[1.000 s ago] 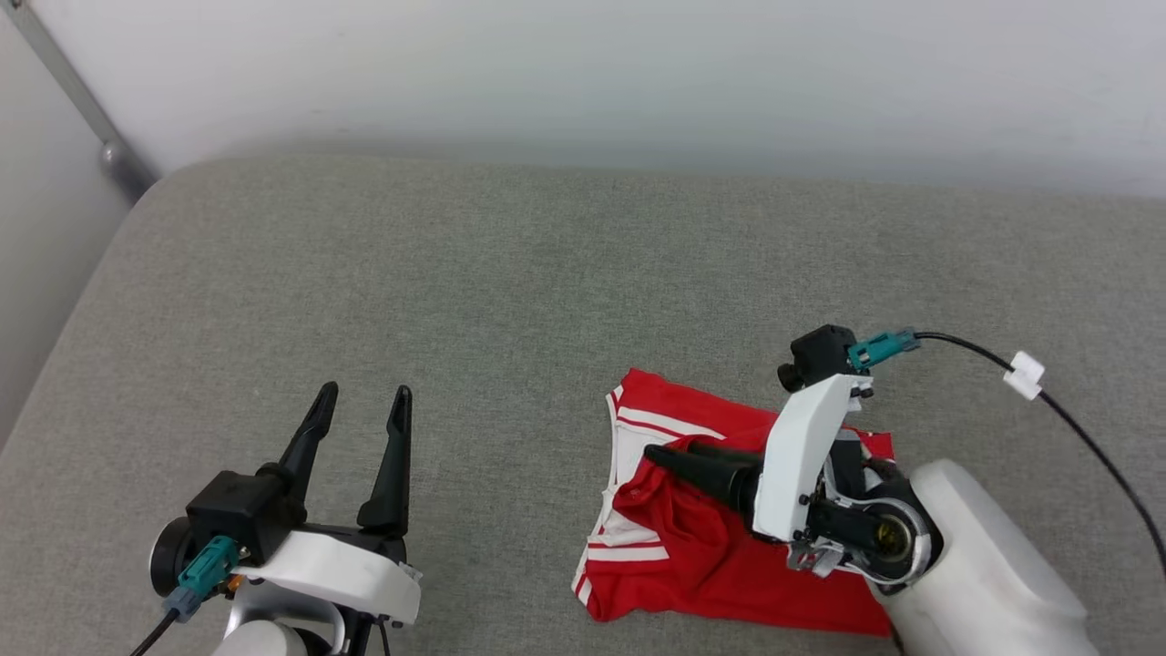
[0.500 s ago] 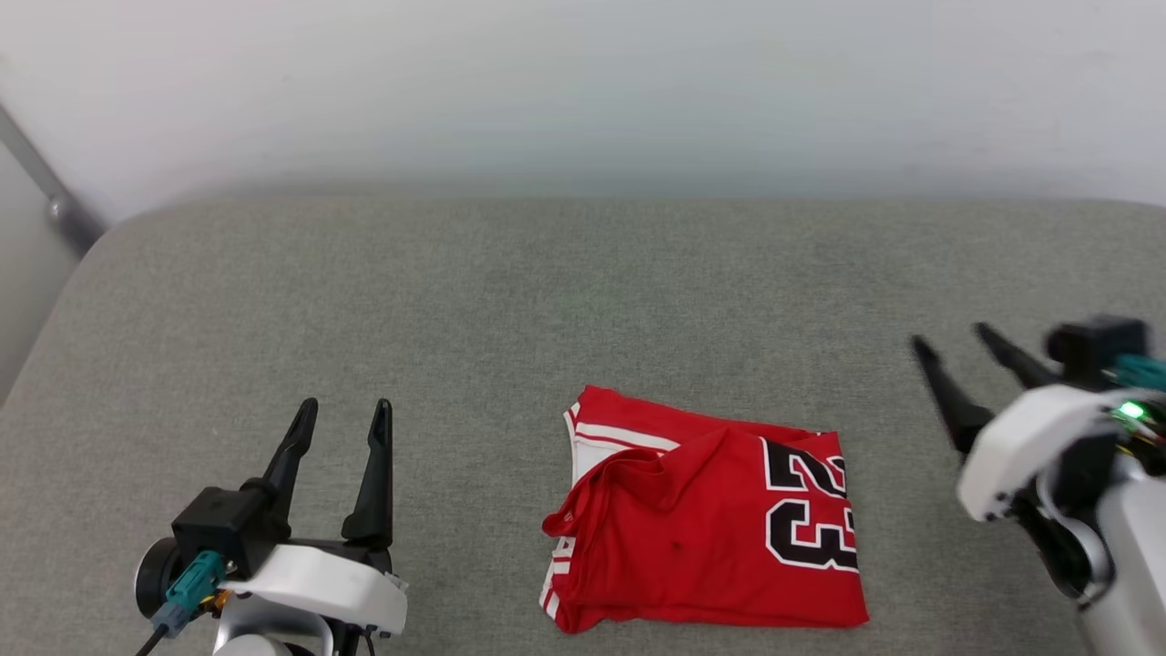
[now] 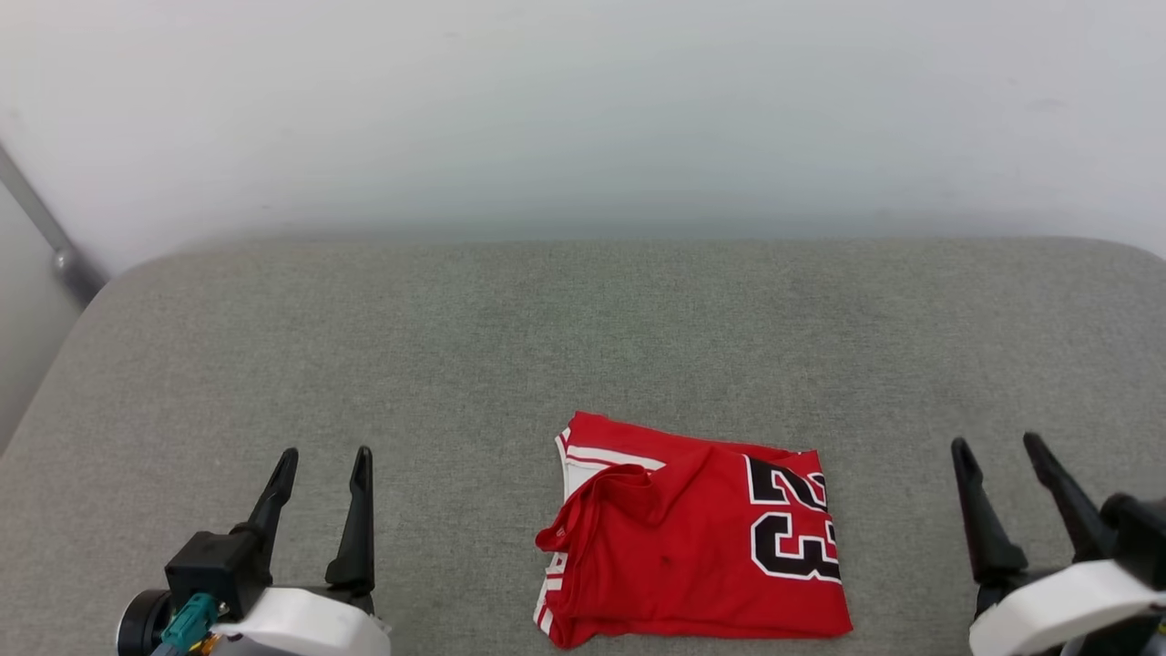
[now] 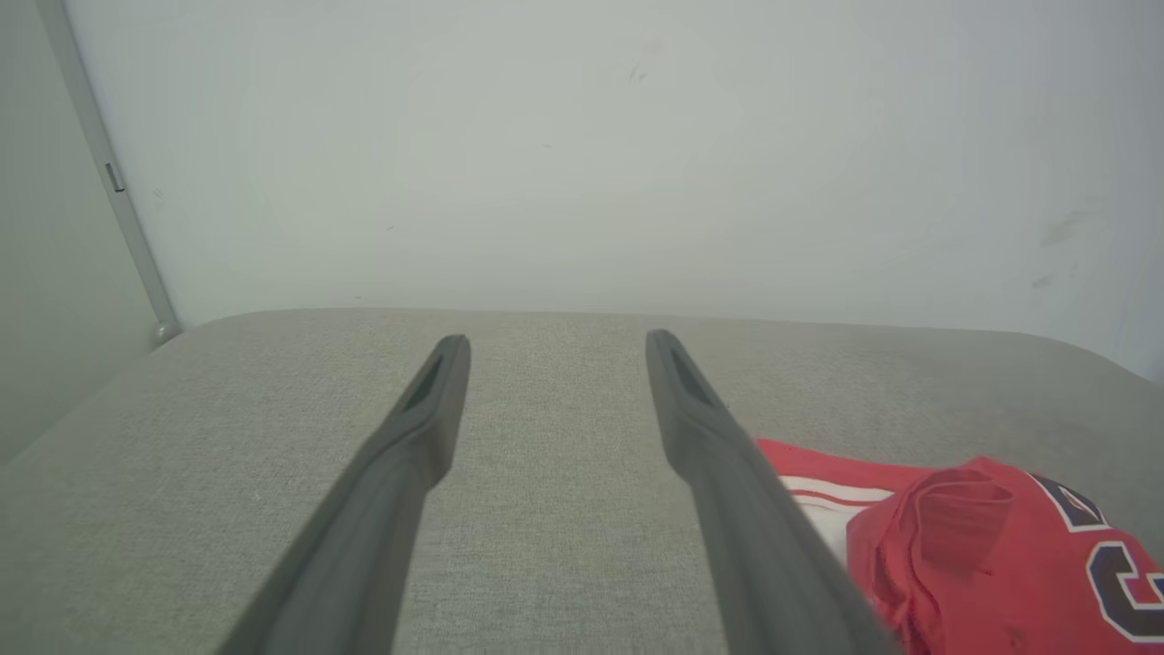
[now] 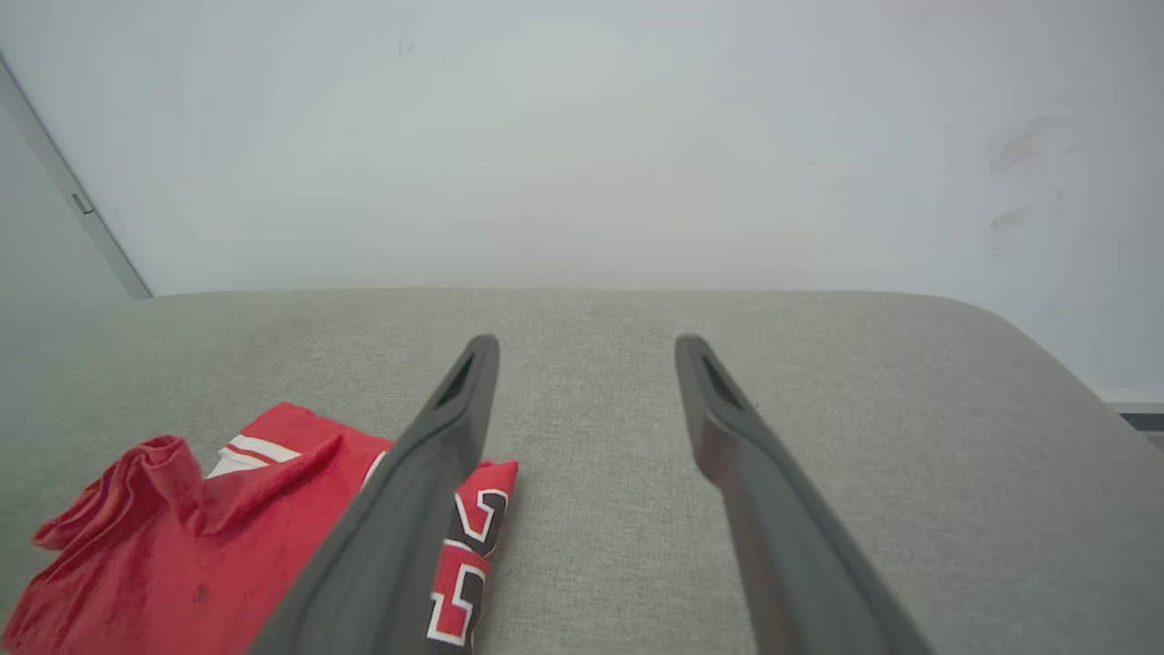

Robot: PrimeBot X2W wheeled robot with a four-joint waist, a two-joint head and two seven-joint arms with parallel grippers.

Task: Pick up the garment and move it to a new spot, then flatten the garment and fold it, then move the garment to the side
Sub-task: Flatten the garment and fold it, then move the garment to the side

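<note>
The garment [image 3: 692, 542] lies folded into a rough rectangle on the grey cushion, near its front edge and a little right of centre. It is red with white striped trim at its left end and a black "23" at its right end; a small ridge of cloth stands up at the left. My left gripper [image 3: 325, 453] stands open at the lower left, well apart from the cloth. At the lower right my right gripper [image 3: 995, 442] is open too, clear of the cloth's right edge. The garment [image 4: 964, 537] appears right of my left fingers, and the garment [image 5: 209, 537] left of my right fingers.
The grey cushion [image 3: 510, 346] has rounded corners and runs back to a pale wall [image 3: 583, 109]. A metal pole [image 3: 46, 237] slants down at the far left, behind the cushion's corner.
My right gripper has lifted off the garment and drawn back to the lower right, leaving it lying with the "23" showing. The camera has tilted, shifting the whole view down.
</note>
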